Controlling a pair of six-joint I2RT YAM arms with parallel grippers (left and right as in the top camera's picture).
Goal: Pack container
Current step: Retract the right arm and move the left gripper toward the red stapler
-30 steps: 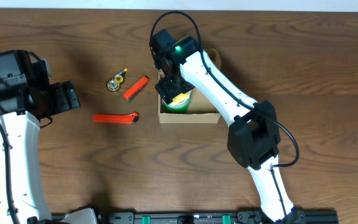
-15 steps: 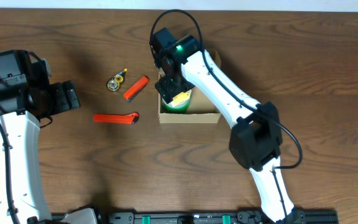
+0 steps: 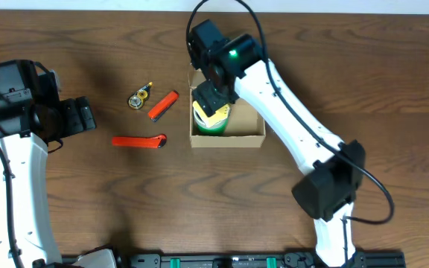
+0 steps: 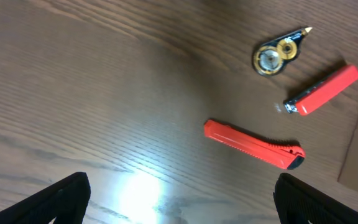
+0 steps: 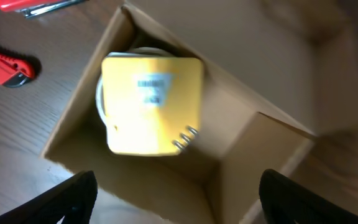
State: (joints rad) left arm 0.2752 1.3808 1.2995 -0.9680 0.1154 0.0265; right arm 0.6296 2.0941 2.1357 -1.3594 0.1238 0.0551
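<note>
Since 1 second ago the right gripper (image 3: 213, 92) has lifted out of the container (image 3: 229, 140) and shifted toward 12 o'clock. The arm's elbow has swung out toward 4 o'clock, so more of the box floor shows. The left gripper (image 3: 88, 117) and the loose items have not moved.

The container holds 2 things, a yellow notepad on top of a green roll (image 3: 210, 119). They sit in the 9 o'clock half, against the wall there. In the right wrist view the notepad carries a small label, with a pale round edge beneath. The 3 o'clock half of the floor is bare.

The container is a plain brown cardboard box, open on top, near the table's centre. Its flap (image 5: 291, 43) stands at the 12 o'clock side, blurred.

The right gripper hangs over the box with its fingers (image 5: 73, 199) spread wide and nothing between them. The left gripper is also wide and empty, at 9 o'clock on the table.

Between it and the box lie a red utility knife (image 4: 253, 144), a red bar-shaped item (image 4: 323, 89) and a correction tape dispenser (image 4: 277, 55).
</note>
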